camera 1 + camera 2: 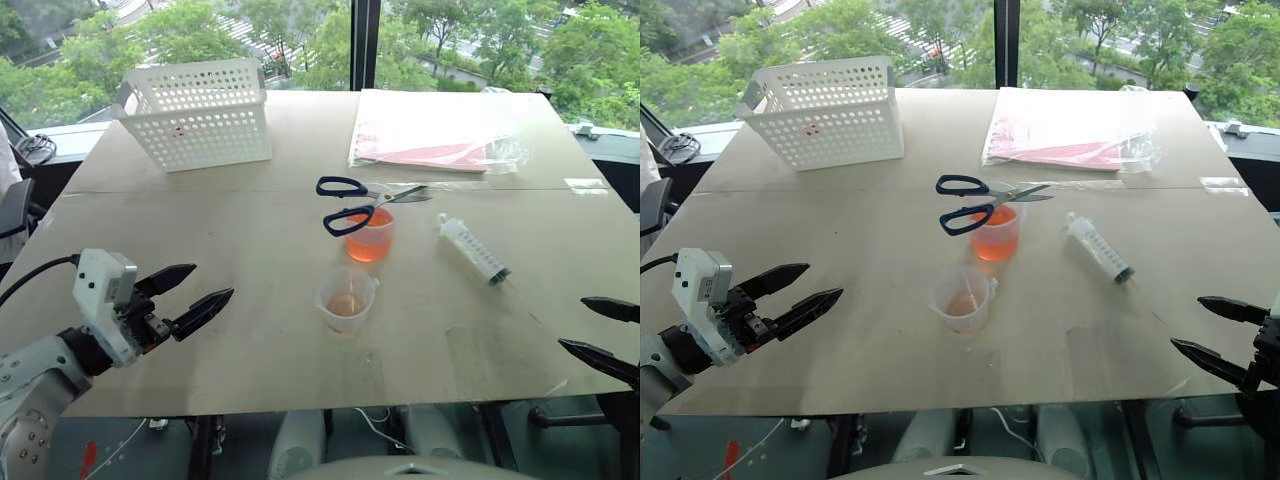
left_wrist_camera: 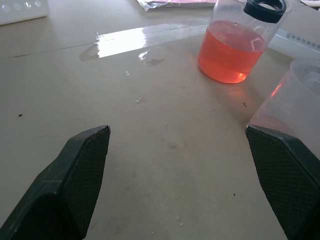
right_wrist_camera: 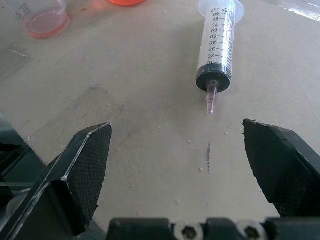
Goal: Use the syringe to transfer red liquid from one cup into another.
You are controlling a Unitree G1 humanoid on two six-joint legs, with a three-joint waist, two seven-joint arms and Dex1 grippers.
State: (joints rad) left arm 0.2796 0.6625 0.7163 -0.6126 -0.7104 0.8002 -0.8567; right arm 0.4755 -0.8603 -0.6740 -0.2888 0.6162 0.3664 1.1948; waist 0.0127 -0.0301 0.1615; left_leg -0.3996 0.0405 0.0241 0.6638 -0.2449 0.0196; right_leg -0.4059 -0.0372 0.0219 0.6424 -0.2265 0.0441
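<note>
Right gripper point(image 1: 600, 335) at the near right edge of the table point(image 1: 200, 330), jaws spread wide, holding nothing; left gripper point(image 1: 190, 295) at the near left, likewise agape and empty. Syringe point(image 1: 473, 248) flat on the table, untouched, right of both cups, nozzle toward the right gripper. Taller cup point(image 1: 370, 238) of red liquid point(image 1: 368, 245) at centre, shorter cup point(image 1: 346, 300) just nearer.

Main hazard, probably: blue-handled scissors point(image 1: 362, 203) resting across the taller cup's rim, blocking the mouth and liable to tip it, spilling liquid, if knocked. Round syringe likely to roll under a skewed pinch.

Farther off: white basket point(image 1: 200, 120) far left, bagged pink sheets point(image 1: 440, 140) far right, well apart from the work.
</note>
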